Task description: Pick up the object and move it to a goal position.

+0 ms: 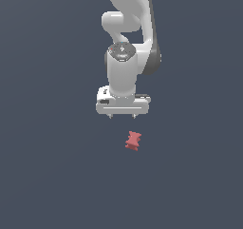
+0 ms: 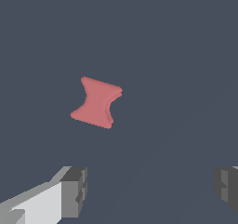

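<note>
A small matte red block with a pinched waist lies on the dark grey floor, just in front of the arm and slightly toward the exterior view's right. It also shows in the wrist view, lying flat and apart from the fingers. My white gripper hangs above the floor behind the block, pointing down. It is open and empty: the two grey fingertips stand far apart with bare floor between them. Nothing marks a goal position in either view.
The dark grey floor spreads flat all around. The white arm rises behind the gripper.
</note>
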Tool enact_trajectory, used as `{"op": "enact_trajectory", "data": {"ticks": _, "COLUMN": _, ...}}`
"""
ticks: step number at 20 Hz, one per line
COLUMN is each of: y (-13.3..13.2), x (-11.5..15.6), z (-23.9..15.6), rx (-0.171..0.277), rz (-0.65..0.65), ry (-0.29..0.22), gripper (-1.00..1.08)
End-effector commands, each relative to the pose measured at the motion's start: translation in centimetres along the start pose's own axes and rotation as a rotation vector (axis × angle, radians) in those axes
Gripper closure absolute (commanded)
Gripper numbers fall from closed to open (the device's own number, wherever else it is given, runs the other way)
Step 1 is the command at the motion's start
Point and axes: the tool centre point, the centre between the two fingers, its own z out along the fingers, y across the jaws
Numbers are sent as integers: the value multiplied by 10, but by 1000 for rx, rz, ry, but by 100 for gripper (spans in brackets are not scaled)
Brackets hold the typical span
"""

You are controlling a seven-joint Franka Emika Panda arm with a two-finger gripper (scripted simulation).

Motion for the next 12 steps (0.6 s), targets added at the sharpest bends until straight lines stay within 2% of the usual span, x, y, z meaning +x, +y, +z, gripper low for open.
{"op": "enact_trajectory", "data": {"ticks": 1, "y": 0, "x": 0, "z": 0, "rx": 0, "rz": 0, "ry": 0, "gripper": -92}}
{"op": "enact_trajectory", "data": {"ticks": 8, "y": -24, "x": -6, "z": 3, "rx": 21, "rz": 5, "ry": -26, "gripper": -92}}
{"op": "enact_trajectory", "data": {"ticks": 12, "y": -25, "x": -6, "z": 3, "rx": 23, "rz": 5, "ry": -28, "gripper": -92}}
